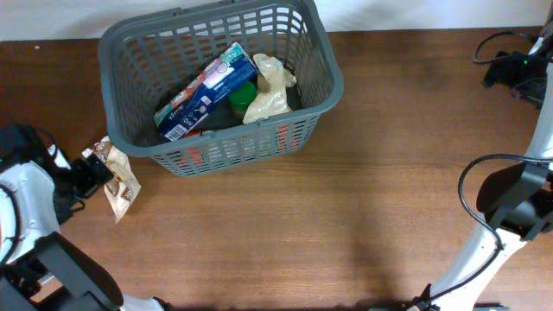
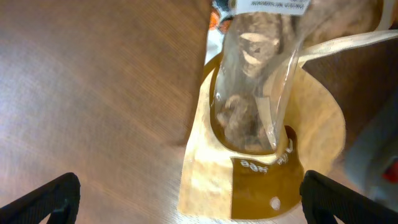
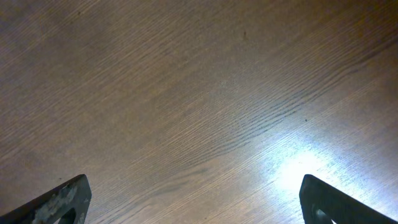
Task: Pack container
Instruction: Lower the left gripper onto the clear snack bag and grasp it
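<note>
Two pincers are in your views, and both stand released with nothing in them. Your left pincer [image 2: 196, 200] has its jaws spread wide, with one dark fingertip [image 2: 43, 199] low at the left edge of its wrist view and the other low at the right. Between them lies a tan pouch [image 2: 205, 174], flat on the bench [image 1: 346, 225], with a clear window [image 2: 255, 74] showing pale, lumpy contents that you cannot identify from here. The fingers are not closed on the pouch; the left one is clear of it, but you cannot tell whether the right one touches it. From overhead, this pincer sits at the left edge of the bench, right at the pouch's upper left end.

Your right pincer [image 3: 199, 200] is just as wide open over bare wood on the right side of the bench, well apart from everything else.

Your basket [image 1: 233, 149] stands upright at the far edge of the bench, left of centre and near the pouch but apart from it, up and to its right. Inside it a blue and white box [image 1: 206, 91] leans diagonally, a cream bag [image 1: 270, 91] sits to its right, and a green item [image 1: 244, 90] shows between the two.
</note>
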Tool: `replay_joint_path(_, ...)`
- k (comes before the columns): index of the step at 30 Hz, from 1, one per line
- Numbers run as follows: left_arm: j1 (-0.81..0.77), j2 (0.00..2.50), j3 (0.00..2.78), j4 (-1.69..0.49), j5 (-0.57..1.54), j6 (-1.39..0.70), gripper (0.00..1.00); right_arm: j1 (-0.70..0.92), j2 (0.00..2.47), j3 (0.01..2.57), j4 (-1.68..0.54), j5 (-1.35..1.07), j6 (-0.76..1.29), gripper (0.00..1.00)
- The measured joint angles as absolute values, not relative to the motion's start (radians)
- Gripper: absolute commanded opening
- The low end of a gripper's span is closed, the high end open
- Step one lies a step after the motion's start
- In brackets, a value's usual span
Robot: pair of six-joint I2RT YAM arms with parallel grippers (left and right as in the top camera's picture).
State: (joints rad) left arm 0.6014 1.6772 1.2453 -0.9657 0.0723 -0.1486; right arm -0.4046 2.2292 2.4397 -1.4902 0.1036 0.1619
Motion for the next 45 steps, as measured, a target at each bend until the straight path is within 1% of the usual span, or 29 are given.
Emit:
replay_joint_path(7,0.56,1.677,1.218,-0.837,0.082,0.021,1.0,-0.405,2.229,2.44,-1.491,0.104,0.162,0.99)
replay_joint_path(11,0.536,1.677,1.218,-0.802,0.117,0.094,1.0,-0.405,2.229,2.44,-1.491,0.104,0.162,0.99)
replay_joint_path(22,0.462,1.722,1.217,-0.783,0.173,0.138,1.0,-0.405,2.229,2.44,-1.491,0.104,0.162,0.99)
replay_joint_path(33,0.439,1.74,1.217,-0.743,0.12,0.016,1.0,-0.405,2.229,2.44,-1.491,0.104,0.162,0.99)
replay_joint_path(45,0.439,1.879,1.217,-0.735,0.051,-0.187,1.0,-0.405,2.229,2.44,-1.491,0.104,0.162,0.99)
